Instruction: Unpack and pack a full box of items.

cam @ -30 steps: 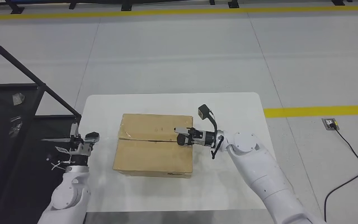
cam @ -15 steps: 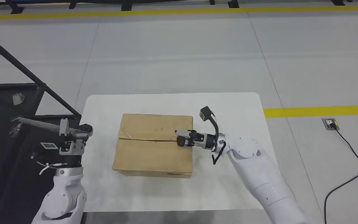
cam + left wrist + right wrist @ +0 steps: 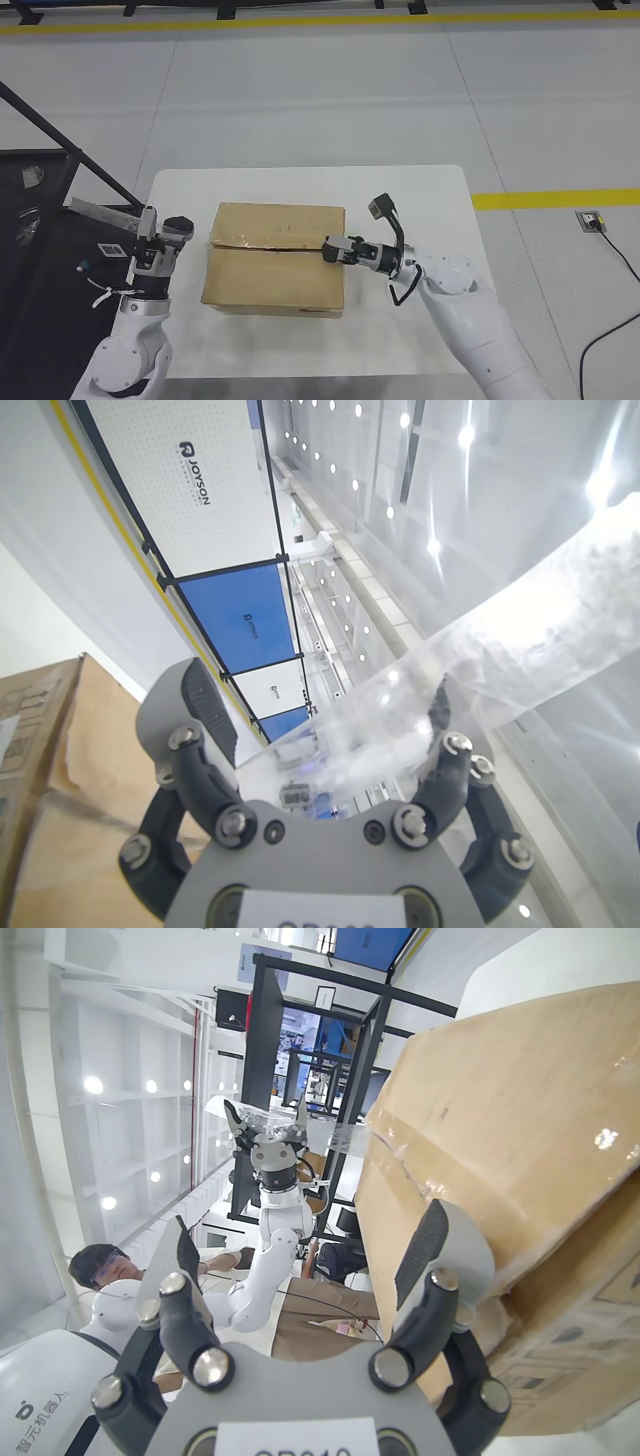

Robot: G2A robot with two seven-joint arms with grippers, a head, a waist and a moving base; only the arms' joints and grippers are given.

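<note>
Box (image 3: 275, 260) sits mid-frame on the table (image 3: 420, 195), flaps down. Left gripper (image 3: 150, 238), fingers spread, has swung the clinging clear tape strip (image 3: 105, 213) toward the upper left. Right gripper (image 3: 333, 250), fingers apart, has backed to the box's right edge. Judgement: seam appears unsealed and the flaps can be opened.

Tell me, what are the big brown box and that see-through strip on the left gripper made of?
The box looks like cardboard: matte brown, with two top flaps meeting at a centre seam. The strip stuck across the left gripper is probably clear plastic packing tape: translucent, glossy and wrinkled, with bright glare on it.
</note>
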